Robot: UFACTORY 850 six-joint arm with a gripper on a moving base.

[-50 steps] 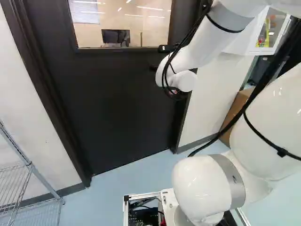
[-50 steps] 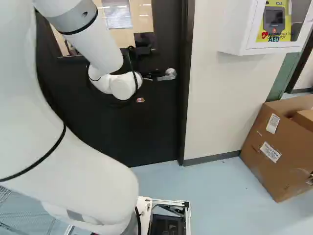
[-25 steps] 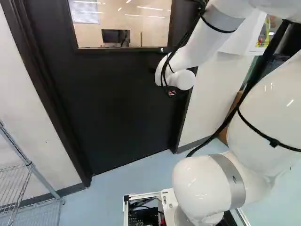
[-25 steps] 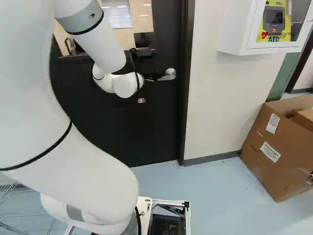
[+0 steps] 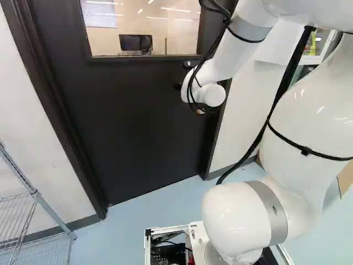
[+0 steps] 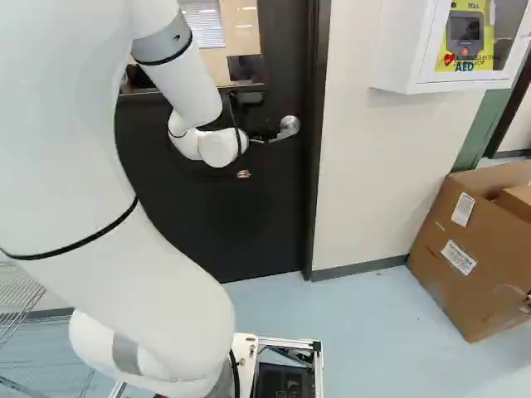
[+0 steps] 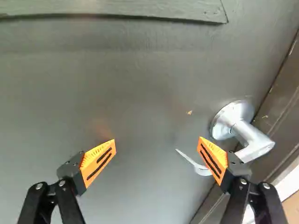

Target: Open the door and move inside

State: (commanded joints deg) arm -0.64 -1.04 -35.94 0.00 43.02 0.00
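Door (image 5: 132, 127) shut; handle (image 6: 289, 126) at one o'clock, right base view; gripper (image 7: 157, 141) released, empty; opening and entry remain.

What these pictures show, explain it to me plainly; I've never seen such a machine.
This is a white robot arm on a moving base. Two pictures look ahead past it, from behind its left and right sides; the third looks along its gripper. Ahead is a dark door, shut, with a window and a metal handle. The gripper's two orange-padded fingers stand wide apart, holding nothing. On the floor, to the door's right, sits a cardboard box.
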